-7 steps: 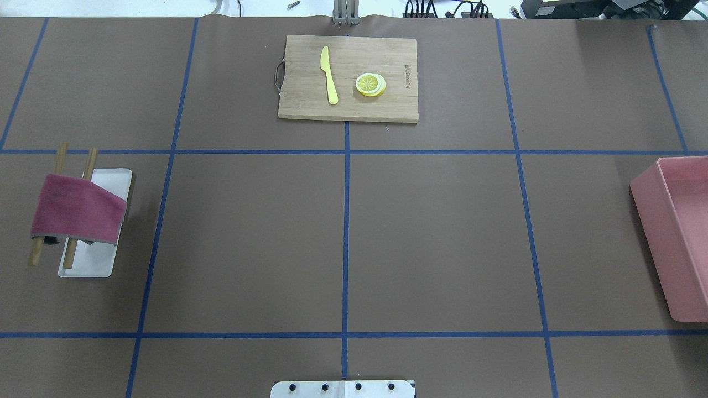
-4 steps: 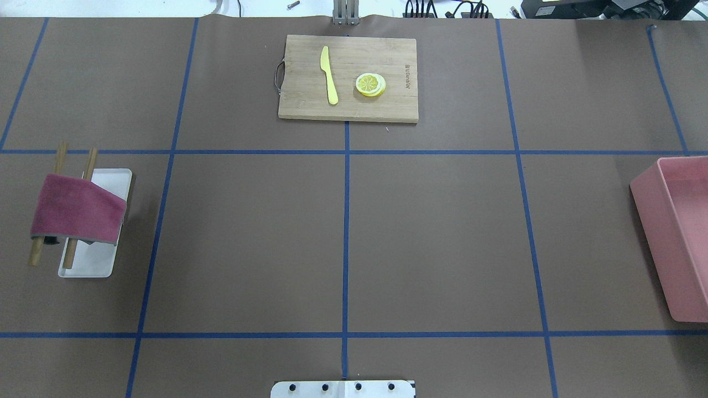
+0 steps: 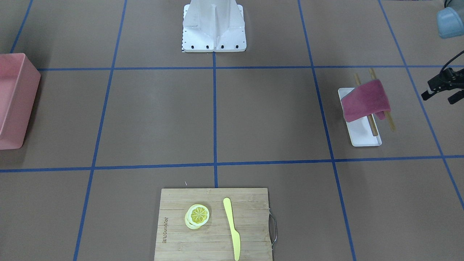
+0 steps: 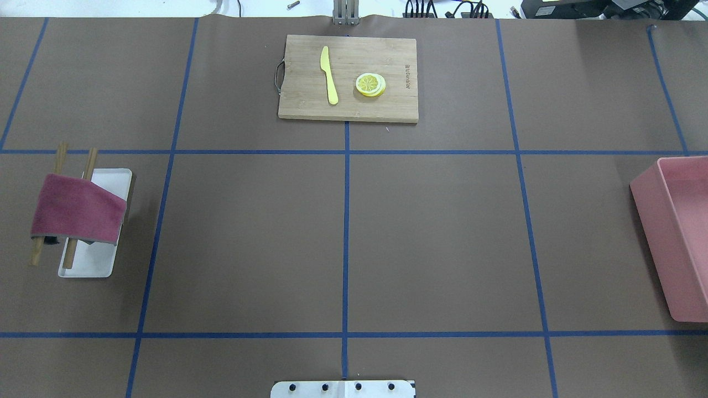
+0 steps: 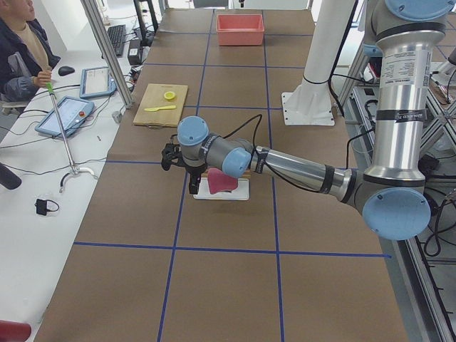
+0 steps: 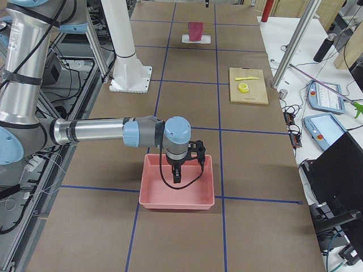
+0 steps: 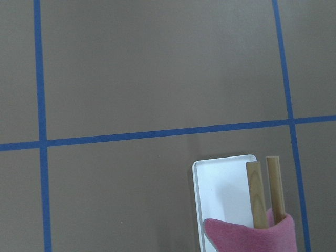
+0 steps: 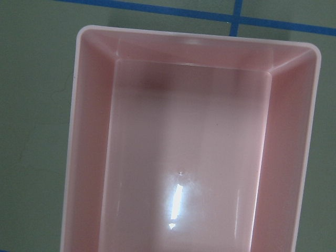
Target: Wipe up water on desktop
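Note:
The desktop (image 4: 249,243) is a flat brown surface with blue tape lines; I see no water on it. A maroon cloth (image 4: 77,209) hangs over two wooden rods (image 4: 88,160) above a white tray (image 4: 94,260) at the left. My left gripper (image 3: 437,100) hovers beyond the cloth's outer side, apart from it, its fingers spread and empty. The left wrist view shows the cloth (image 7: 252,236) at its bottom edge. My right gripper (image 6: 177,175) hangs over the pink bin (image 6: 176,192); it is open.
A bamboo cutting board (image 4: 387,105) at the far middle carries a yellow knife (image 4: 329,74) and lemon slices (image 4: 370,84). The pink bin (image 4: 658,221) stands at the right edge and looks empty in the right wrist view (image 8: 89,157). The robot's base plate (image 4: 343,388) is at the near edge.

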Available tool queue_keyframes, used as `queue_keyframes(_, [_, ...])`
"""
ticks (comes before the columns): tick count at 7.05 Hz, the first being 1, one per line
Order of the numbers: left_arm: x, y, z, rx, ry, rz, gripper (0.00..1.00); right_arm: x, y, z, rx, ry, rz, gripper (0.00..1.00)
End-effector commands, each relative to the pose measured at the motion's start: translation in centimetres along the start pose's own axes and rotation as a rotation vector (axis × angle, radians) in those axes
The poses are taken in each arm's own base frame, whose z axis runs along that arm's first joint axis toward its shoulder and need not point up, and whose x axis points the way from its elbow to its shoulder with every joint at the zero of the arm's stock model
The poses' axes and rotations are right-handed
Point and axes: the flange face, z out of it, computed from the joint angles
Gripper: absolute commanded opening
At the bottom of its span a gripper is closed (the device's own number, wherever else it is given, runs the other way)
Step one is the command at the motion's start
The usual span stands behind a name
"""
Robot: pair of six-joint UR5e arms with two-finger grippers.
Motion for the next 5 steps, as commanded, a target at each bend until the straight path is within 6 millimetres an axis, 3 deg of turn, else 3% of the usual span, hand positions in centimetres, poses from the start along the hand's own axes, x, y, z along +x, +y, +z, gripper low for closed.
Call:
queue_keyframes(1, [4.2,1.0,3.7,-0.038,-0.034,-0.025,0.97,-0.1,0.0,0.0,0.001,-0.003,0.0,1.0])
queue_keyframes(2, [5.5,1.8,5.5,-0.077,-0.034,-0.001,0.95,-0.1,0.0,0.0,0.001,-0.003,-0.002,1.0])
queue_keyframes(5, [5.4,2.4,6.1,-0.095,-0.033,-0.002,0.75,-0.1,0.0,0.0,0.001,-0.004,-0.003,1.0])
